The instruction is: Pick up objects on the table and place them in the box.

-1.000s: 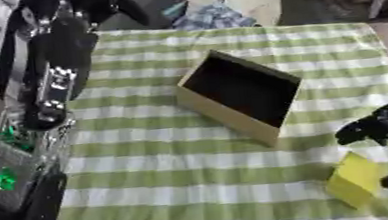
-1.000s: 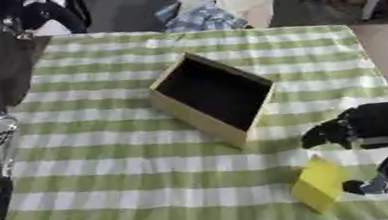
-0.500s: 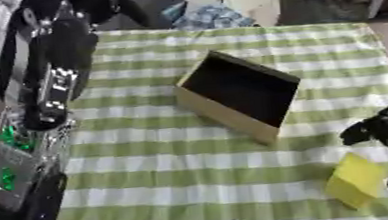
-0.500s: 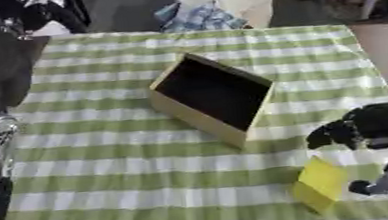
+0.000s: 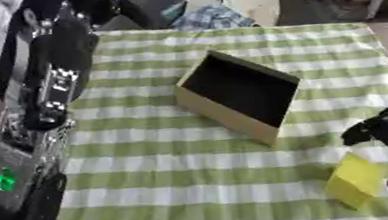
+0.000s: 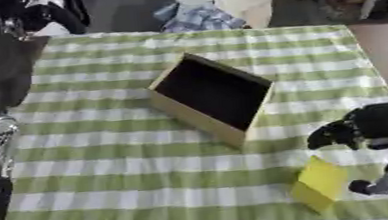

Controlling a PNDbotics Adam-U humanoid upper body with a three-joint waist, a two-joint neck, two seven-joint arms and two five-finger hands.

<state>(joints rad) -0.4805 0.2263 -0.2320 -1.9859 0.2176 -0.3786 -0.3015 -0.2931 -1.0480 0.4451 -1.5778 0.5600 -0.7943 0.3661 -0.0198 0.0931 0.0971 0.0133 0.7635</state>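
A yellow block [image 6: 320,184] stands on the green-and-white checked table [image 5: 148,151] near its front right corner. My right hand [image 6: 383,123] comes in from the right and brackets the block: its curled fingers [image 6: 329,135] hover just above it and the thumb [image 6: 373,185] sits close by its right side. I see no clear contact. An open tan cardboard box [image 5: 240,95] with a dark inside lies in the middle of the table, up and left of the block. My left arm rises along the left edge to its hand [image 5: 92,8] at the top, dark against a dark background.
A bundle of checked cloth and a beige bag [image 5: 223,6] lie at the table's far edge. The table's right edge runs close behind my right hand, and the front edge lies just below the block. Bare tablecloth stretches left of the box.
Almost nothing differs. My right hand's fingers still hover just above the yellow block. The block, the box and my left arm stay where they were.
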